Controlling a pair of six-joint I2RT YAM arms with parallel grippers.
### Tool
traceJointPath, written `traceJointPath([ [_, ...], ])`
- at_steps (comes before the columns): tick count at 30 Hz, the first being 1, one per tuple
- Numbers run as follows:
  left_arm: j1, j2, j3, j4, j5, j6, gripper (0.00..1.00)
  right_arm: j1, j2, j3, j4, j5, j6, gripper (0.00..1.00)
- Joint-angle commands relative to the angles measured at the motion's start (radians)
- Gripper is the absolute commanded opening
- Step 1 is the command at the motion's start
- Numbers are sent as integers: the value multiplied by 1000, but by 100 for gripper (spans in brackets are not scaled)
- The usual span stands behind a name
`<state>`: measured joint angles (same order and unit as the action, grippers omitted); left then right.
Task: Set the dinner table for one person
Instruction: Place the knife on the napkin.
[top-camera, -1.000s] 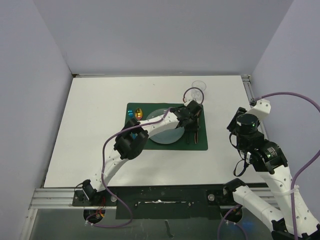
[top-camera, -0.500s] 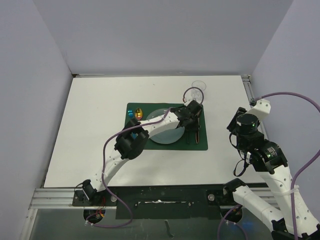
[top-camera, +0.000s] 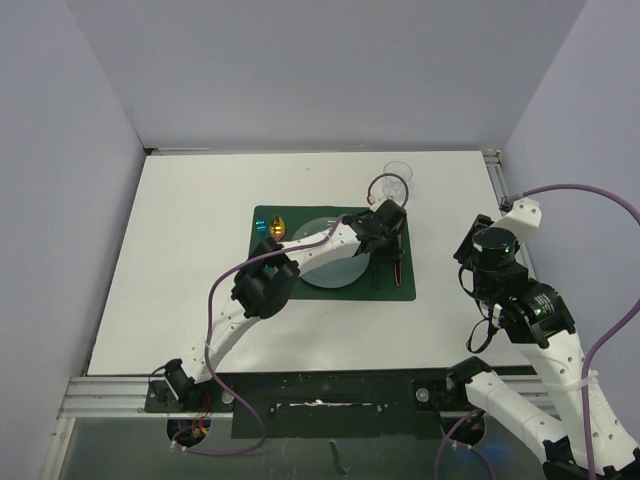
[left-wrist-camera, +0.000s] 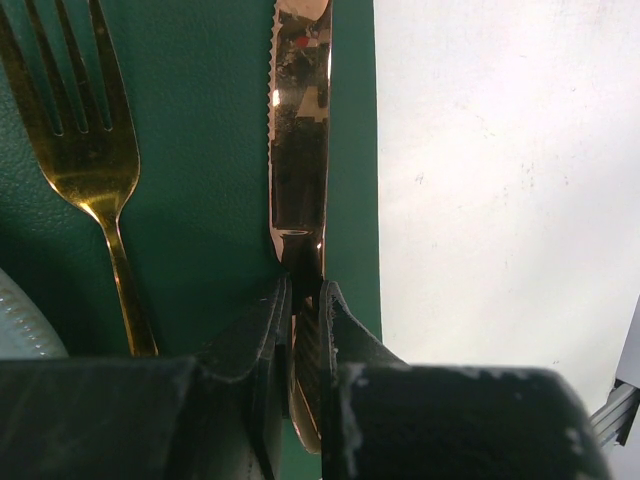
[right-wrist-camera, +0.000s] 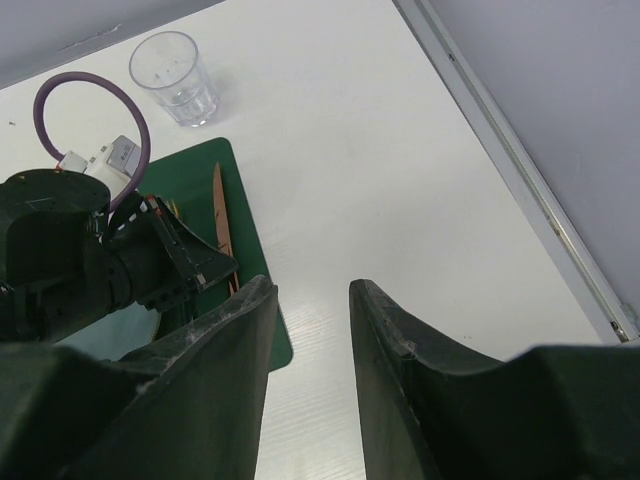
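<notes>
Fingers of the left arm (left-wrist-camera: 305, 300) are pinched almost closed on the handle of a copper-toned knife (left-wrist-camera: 300, 150). The knife lies flat along the right edge of a dark green placemat (left-wrist-camera: 200, 150), its serrated side facing a gold fork (left-wrist-camera: 85, 150) just beside it. The placemat rests somewhat right of centre on the white worktop (top-camera: 180, 250), which reaches from the arms' bases to the far wall. It carries a pale round plate (top-camera: 340, 272) left of the fork. A clear glass (right-wrist-camera: 173, 78) stands upright on the worktop just beyond the placemat's far right corner. Fingers of the right arm (right-wrist-camera: 307, 300) hover near the worktop's right edge, partly apart, with nothing between them.
</notes>
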<state>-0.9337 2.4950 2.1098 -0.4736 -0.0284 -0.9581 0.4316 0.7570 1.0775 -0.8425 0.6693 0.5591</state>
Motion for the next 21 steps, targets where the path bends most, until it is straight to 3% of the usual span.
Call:
traceJointPath([
  [1,-1,4,27,8,6,-10,0,-5,0,38,17,2,1,37],
  [4,1,-11,14,1,-6,-13,0,-4,9,34,23,-6,1,39],
  [7,3,-27,7,-13,-26,-5,8,-5,18,28,32,-16,-1,46],
  [11,3,-44,-1,-20,-41,6,19,-5,28,23,43,-28,-2,47],
  [21,6,-94,18,-32,-43,48,24,-5,38,18,61,-45,-1,47],
])
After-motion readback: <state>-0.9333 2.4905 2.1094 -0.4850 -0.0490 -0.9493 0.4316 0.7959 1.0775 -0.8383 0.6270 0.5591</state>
